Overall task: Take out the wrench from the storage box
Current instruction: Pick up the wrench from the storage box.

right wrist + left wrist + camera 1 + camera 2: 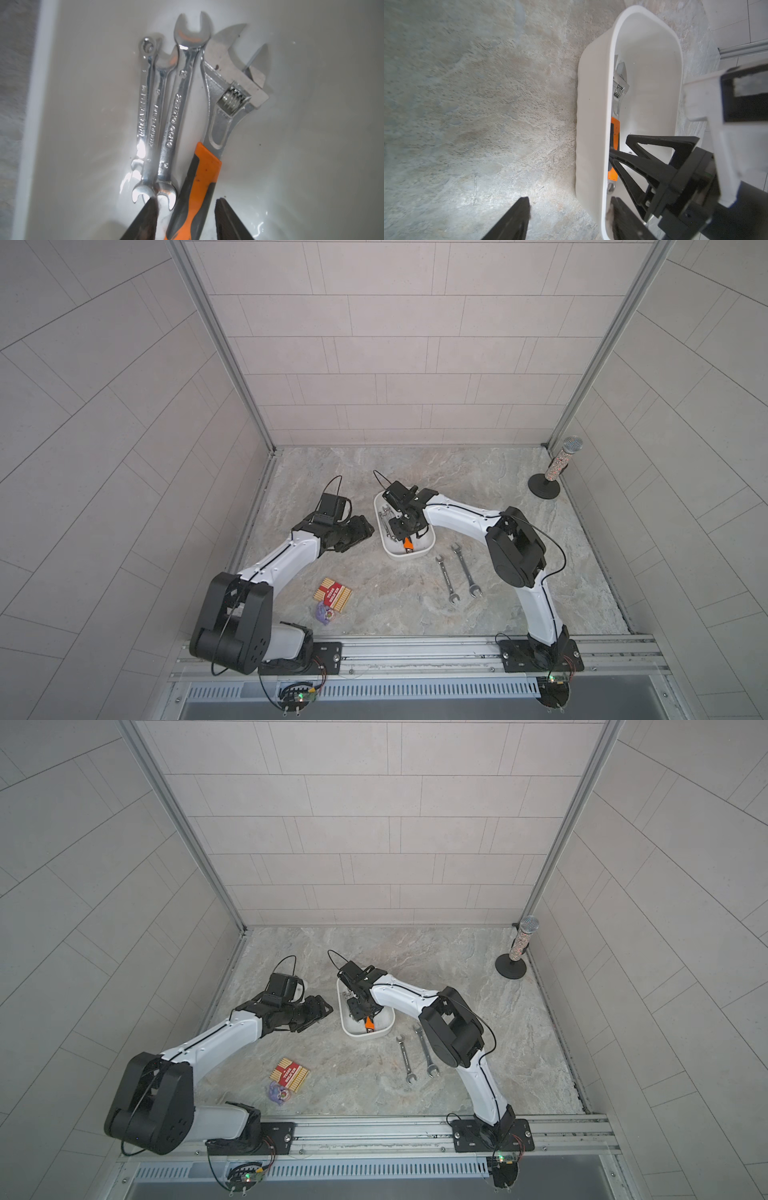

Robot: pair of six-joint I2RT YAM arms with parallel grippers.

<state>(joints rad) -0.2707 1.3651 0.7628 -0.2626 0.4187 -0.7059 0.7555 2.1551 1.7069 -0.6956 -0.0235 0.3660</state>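
Observation:
The white storage box stands mid-table. Inside lie an adjustable wrench with an orange and grey handle and three chrome wrenches side by side. My right gripper is down in the box and open. Its fingers straddle the orange handle with a gap on each side. My left gripper is open at the box's left long wall, with one finger inside the box and the other outside, clear of the wall.
Two chrome wrenches lie on the table right of the box. A red packet of sticks and a purple bag sit at front left. A microphone on a stand is in the back right corner.

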